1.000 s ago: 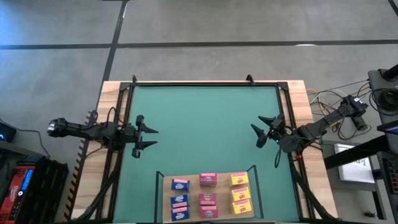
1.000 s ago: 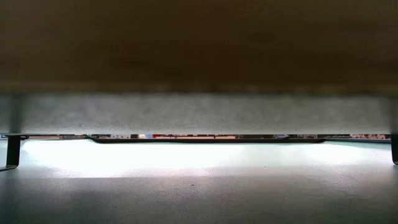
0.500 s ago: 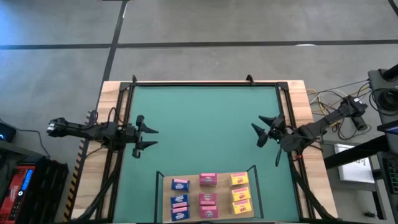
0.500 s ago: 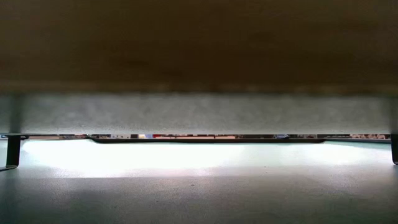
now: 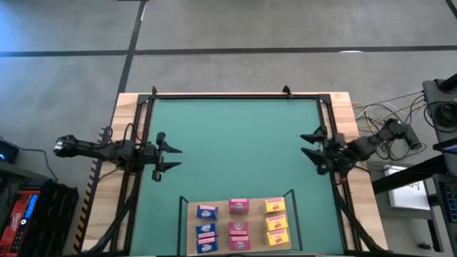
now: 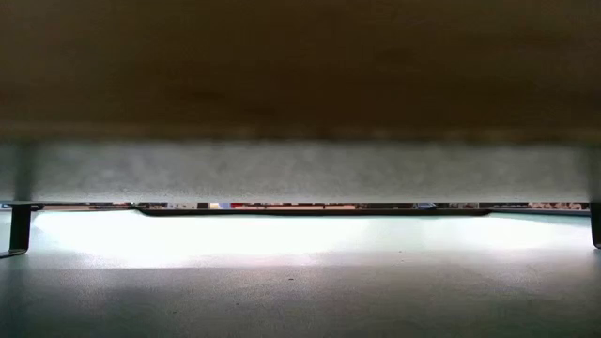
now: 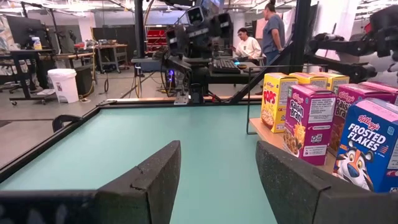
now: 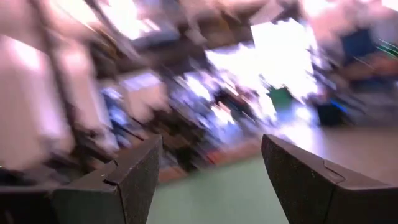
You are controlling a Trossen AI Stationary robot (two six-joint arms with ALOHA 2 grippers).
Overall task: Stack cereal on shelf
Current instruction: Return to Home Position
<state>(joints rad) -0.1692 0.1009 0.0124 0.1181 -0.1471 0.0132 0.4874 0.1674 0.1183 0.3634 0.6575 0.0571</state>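
Nine small cardboard cereal boxes stand on the flat light-wood shelf board (image 5: 222,230) with dark corner posts, midway along the green-matted table's (image 5: 235,143) bottom edge in the high view: blue boxes (image 5: 206,228) at the board's left edge, pink boxes (image 5: 238,225) centred, yellow boxes (image 5: 275,221) at its right edge. The left gripper (image 5: 177,158) hangs part open and empty by the table's left edge, the right gripper (image 5: 303,144) likewise by the right edge. The boxes look light, stiff yet crushable and easily toppled; a gentle pinch across the broad faces at mid-height would suit

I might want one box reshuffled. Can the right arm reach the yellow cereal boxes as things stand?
Probably yes: the right hand is open and empty, and nothing on the mat stands between it and the yellow boxes.
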